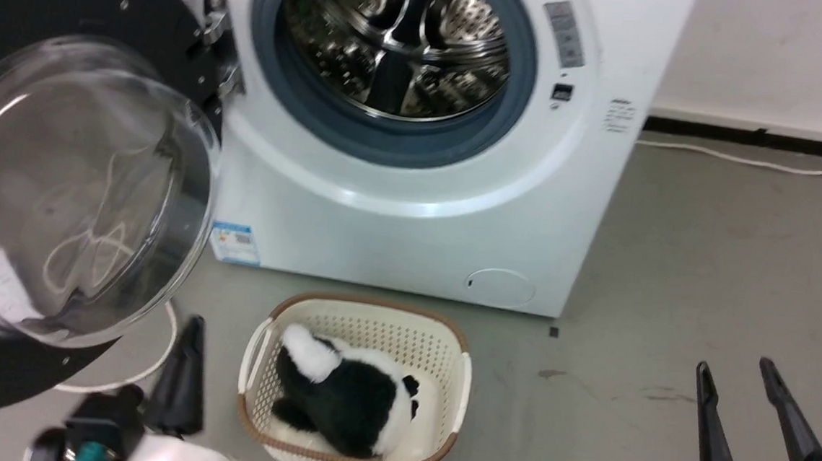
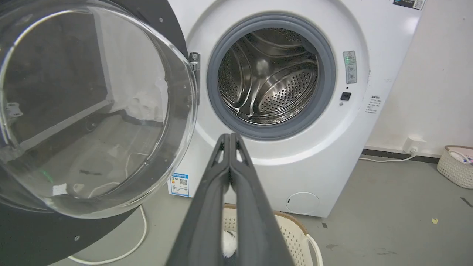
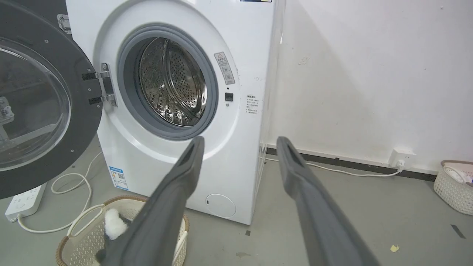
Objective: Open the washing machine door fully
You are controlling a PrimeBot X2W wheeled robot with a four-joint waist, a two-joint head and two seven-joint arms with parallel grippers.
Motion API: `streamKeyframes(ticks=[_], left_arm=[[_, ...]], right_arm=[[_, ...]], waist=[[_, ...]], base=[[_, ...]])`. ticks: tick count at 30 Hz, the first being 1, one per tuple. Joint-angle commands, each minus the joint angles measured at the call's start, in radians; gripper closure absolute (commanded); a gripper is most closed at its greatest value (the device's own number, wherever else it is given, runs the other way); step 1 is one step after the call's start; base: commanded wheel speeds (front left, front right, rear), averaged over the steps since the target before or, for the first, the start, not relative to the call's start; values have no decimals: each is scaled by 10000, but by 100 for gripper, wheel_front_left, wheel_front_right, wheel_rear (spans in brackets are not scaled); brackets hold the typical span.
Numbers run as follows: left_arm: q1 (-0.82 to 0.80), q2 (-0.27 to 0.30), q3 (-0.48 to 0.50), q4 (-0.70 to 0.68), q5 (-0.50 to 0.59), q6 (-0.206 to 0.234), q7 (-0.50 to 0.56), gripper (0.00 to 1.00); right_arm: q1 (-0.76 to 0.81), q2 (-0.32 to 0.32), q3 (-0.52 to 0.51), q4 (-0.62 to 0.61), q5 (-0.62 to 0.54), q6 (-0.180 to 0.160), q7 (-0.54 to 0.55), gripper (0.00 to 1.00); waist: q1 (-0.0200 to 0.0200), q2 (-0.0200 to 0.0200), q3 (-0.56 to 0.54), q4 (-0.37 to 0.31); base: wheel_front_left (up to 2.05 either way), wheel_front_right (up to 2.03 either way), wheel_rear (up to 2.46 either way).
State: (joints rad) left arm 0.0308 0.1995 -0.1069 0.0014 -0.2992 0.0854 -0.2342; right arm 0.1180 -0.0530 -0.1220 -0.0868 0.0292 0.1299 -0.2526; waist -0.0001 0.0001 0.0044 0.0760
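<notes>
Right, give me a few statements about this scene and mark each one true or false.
1. The washing machine door stands open, exposing the drum. True.
2. The left gripper clamps the door's rim. False: it is shut on nothing, beside the door.
3. The right gripper is open. True.
4. The basket before the washing machine is empty. False: a black-and-white plush toy lies in it.

My left pincer (image 2: pixel 229 137): long tapered dark-grey fingers (image 2: pixel 207 207), slotted near tips; black wrist block (image 1: pixel 105 419), teal part (image 1: pixel 88 454), white forearm shell (image 1: pixel 178 460). My right pincer (image 1: pixel 734 366): same black fingers.
</notes>
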Motion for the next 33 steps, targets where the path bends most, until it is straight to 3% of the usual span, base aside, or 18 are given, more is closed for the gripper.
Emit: streamKeyframes(ticks=[1, 4, 5, 6, 33], left_arm=[[195, -41, -73, -6, 78, 40, -50, 100], [423, -188, -360, 99, 203, 62, -73, 100], [482, -217, -452, 158, 268, 71, -84, 53], [534, -241, -531, 233, 340, 94, -95, 0], [467, -201, -942, 837, 850, 387, -245, 0]], right_arm=[[117, 28, 34, 16, 102, 8, -62, 0], [222, 28, 117, 100, 166, 8, -69, 0], [243, 28, 140, 133, 187, 8, -71, 0], [259, 28, 160, 165, 208, 8, -72, 0], [277, 28, 376, 356, 369, 8, -90, 0]], waist=[[1, -1, -132, -143], [1, -1, -180, -235], [1, -1, -193, -258], [1, -1, -207, -276], [1, -1, -292, -150]], base=[[0, 0, 0], [0, 0, 0], [0, 0, 0], [0, 0, 0], [0, 0, 0]])
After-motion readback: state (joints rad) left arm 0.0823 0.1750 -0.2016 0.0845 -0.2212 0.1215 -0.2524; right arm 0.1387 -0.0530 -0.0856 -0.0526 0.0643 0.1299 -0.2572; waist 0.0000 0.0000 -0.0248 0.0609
